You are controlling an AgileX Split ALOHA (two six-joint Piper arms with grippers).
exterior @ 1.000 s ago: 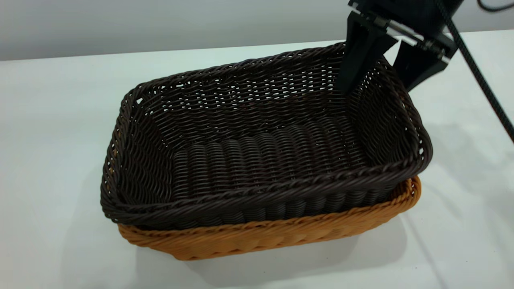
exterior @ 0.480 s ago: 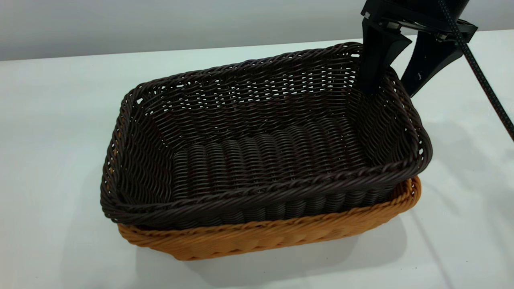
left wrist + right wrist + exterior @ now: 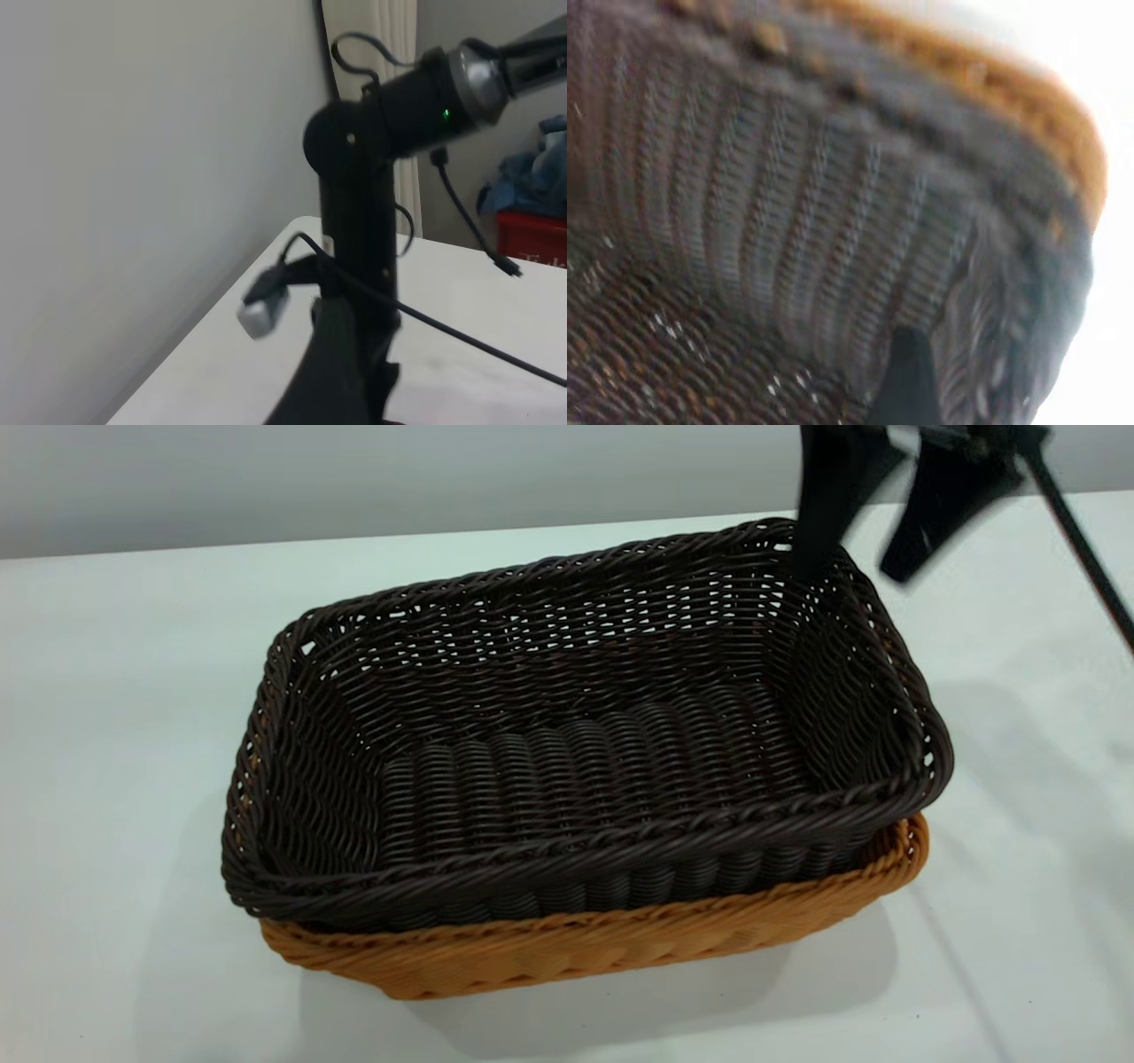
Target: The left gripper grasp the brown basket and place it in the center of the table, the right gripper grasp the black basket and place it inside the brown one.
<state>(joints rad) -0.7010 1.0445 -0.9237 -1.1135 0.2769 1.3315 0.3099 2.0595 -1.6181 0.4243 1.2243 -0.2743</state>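
The black basket (image 3: 585, 753) sits nested inside the brown basket (image 3: 620, 943) on the white table (image 3: 133, 691). Only the brown basket's front wall and rim show below it. The right gripper (image 3: 855, 571) is open and empty, at the black basket's far right corner, touching neither basket. In the right wrist view, one dark finger (image 3: 908, 381) hangs over the black basket's inner wall (image 3: 788, 248), and the brown rim (image 3: 1067, 150) shows behind. The left gripper is out of the exterior view. Its wrist view looks at the right arm (image 3: 359, 212) from afar.
The right arm's black cable (image 3: 1085, 540) runs down across the table's far right. In the left wrist view a red bin (image 3: 532, 243) with blue cloth (image 3: 536, 181) stands beyond the table, beside a pale wall (image 3: 133, 177).
The right gripper, open around the black basket's far right wall, has risen a little. Neither basket has moved.
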